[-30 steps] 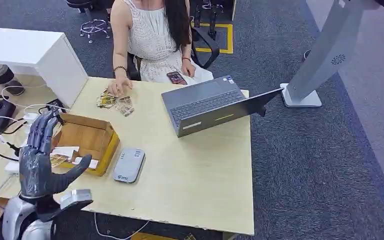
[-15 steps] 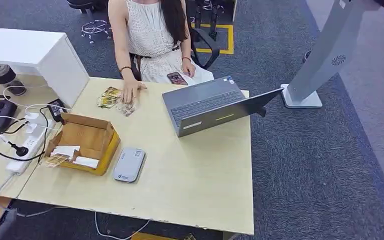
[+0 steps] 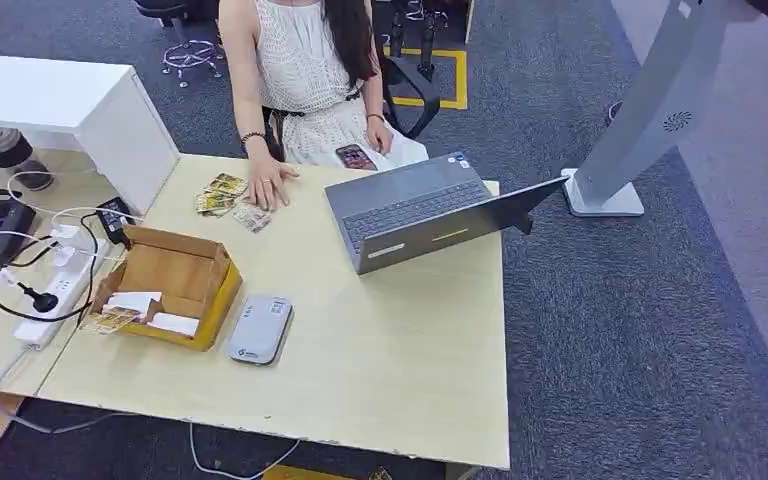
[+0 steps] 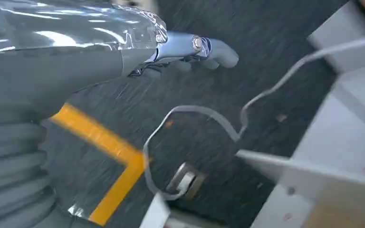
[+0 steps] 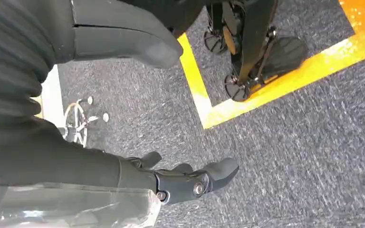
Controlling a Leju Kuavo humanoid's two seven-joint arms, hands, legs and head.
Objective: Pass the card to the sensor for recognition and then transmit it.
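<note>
Several cards point(image 3: 228, 195) lie under a person's hand point(image 3: 268, 184), at eleven o'clock from the grey sensor point(image 3: 258, 329). The left hand point(image 4: 190, 50) and right hand point(image 5: 190, 180) hang empty, fingers loosely extended. This fits cards already delivered or a fresh cycle pending.

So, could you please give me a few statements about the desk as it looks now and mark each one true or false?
1. The grey card reader lies on the table beside the cardboard box. True.
2. The laptop is shut. False: it is open, with its keyboard showing.
3. A person's hand rests on the table by the loose cards. True.
4. The robot's left hand holds a card. False: it hangs over the carpet with nothing in it.
5. The cardboard box is empty. False: cards and papers lie in its near end.
6. The right hand holds nothing. True.
</note>
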